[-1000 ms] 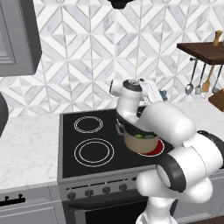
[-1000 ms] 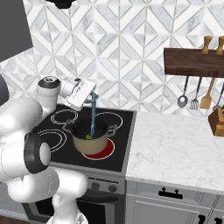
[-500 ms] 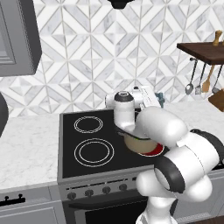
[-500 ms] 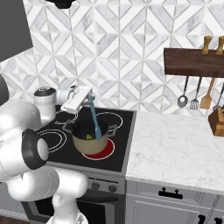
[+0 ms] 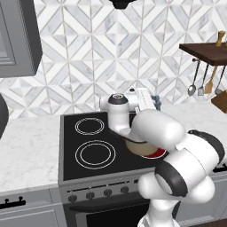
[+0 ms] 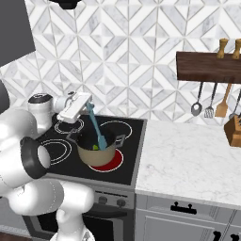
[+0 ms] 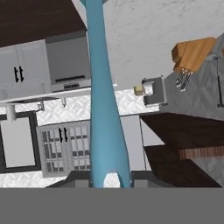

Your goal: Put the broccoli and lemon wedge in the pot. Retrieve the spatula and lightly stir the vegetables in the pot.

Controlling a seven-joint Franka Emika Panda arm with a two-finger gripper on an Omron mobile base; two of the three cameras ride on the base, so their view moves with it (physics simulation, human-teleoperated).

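The tan pot [image 6: 97, 154] with grey loop handles stands on the glowing red front right burner [image 6: 109, 164]. My gripper [image 6: 86, 106] is shut on the top of the teal spatula [image 6: 95, 126], which slants down into the pot. A pale yellow-green lemon wedge [image 6: 95, 147] shows beside the blade inside the pot. The broccoli is hidden in the dark inside. In the left base view my arm covers most of the pot [image 5: 141, 149]. In the hand view the spatula [image 7: 103, 109] runs straight away from my gripper [image 7: 109, 180].
The black stove [image 5: 88, 153] has unlit left burners. A marble counter [image 6: 193, 155] lies to the right. A wooden rack [image 6: 207, 66] holds silver ladles and wooden-handled utensils, with a knife block [image 6: 234, 132] below it.
My hand has moved left and lower, and my elbow has swung left. The spatula went from upright to slanted, its blade staying in the pot.
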